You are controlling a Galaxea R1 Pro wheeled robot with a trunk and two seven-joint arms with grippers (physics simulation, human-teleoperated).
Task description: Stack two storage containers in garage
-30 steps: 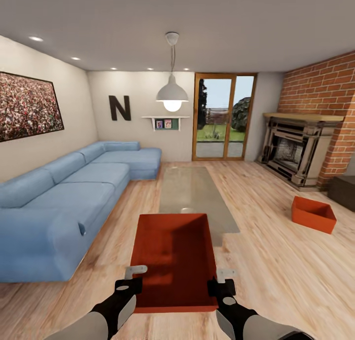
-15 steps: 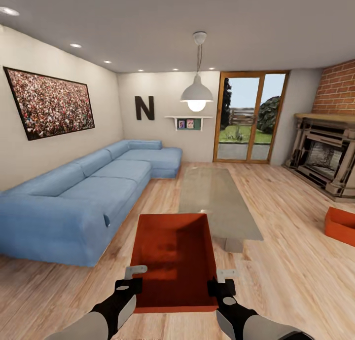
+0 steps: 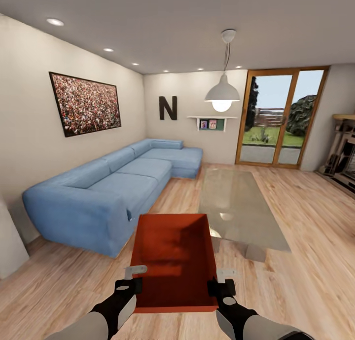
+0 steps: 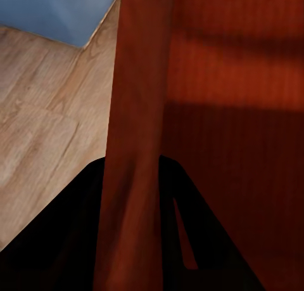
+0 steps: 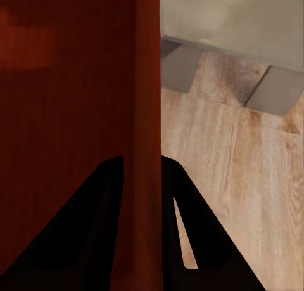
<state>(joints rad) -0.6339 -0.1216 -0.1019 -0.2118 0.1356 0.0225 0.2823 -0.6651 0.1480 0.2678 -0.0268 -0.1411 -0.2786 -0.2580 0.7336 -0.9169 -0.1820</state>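
Head view: both grippers, left gripper point(image 3: 129, 280) and right gripper point(image 3: 220, 282), clamp the orange-red open-top plastic bin point(image 3: 175, 261) by its thin side walls; a bump against the glass coffee table point(image 3: 241, 211) could jar it loose.

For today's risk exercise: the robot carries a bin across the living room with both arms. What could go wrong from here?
1. The bin is held only by its thin side walls, one in the left pincer and one in the right pincer; it might slip or twist if the arms move unevenly.
2. The glass table stands close ahead on the right; the bin or base could clip it.
3. The sofa narrows the path on the left.
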